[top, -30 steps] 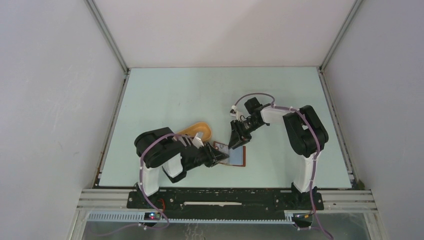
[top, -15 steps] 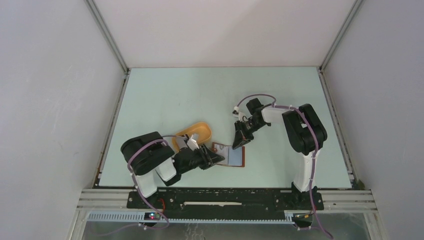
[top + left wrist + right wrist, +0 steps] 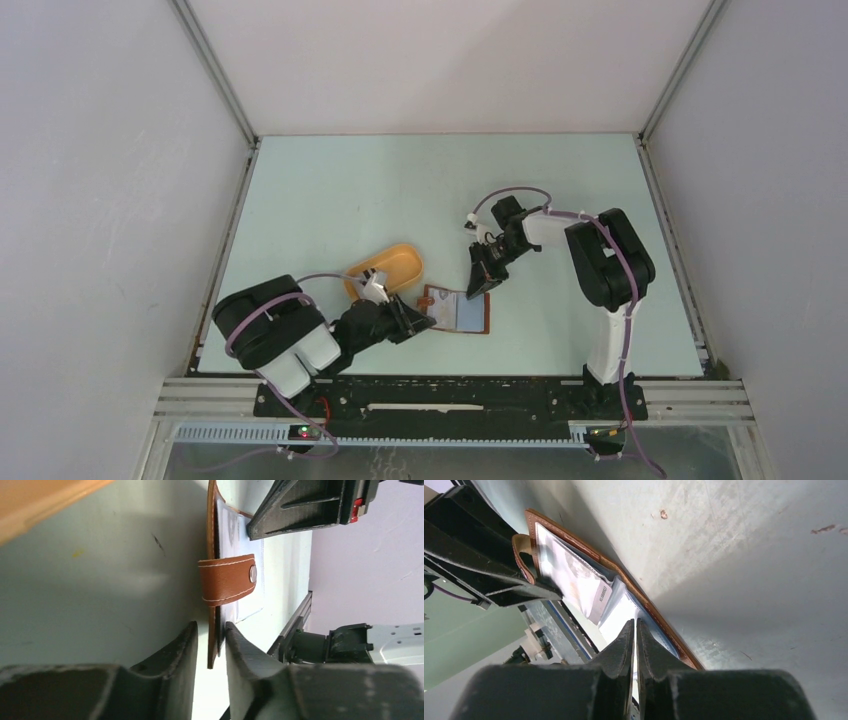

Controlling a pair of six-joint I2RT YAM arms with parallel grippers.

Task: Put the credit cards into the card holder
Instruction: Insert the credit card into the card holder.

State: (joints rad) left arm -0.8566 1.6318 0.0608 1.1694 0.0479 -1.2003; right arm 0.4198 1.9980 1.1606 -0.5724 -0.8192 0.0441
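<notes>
The card holder [image 3: 462, 312] lies open on the pale green table [image 3: 400, 190], near the front edge between the two arms and just right of the tray [image 3: 402, 252]. It is a roughly square fold of reddish-brown leather-like material with pale stitching along its border. A short strap [image 3: 227, 579] of the same stuff curls over one edge and carries a small round metal snap [image 3: 253, 573]. Inside are glossy clear pockets over a pale lining, and a grey-and-white card [image 3: 569, 575] with a small printed label sits in one of them. The tray is a smooth orange-yellow oval with a raised rim.

The left gripper [image 3: 425, 322] has matte black, wedge-shaped fingers [image 3: 187, 650] a little spread, straddling the holder's brown edge with a thin gap on each side. The right gripper [image 3: 477, 290] points down at the holder's far side. Its fingers [image 3: 621, 645] are pressed almost together with only a pale sliver between them – whether that is a card's edge I cannot tell.

Since a second ago the left arm's bulk has swung back toward the near left corner, so the tray – then partly covered – now shows almost whole. The right fingers stood wider then, and the holder has hardly moved
</notes>
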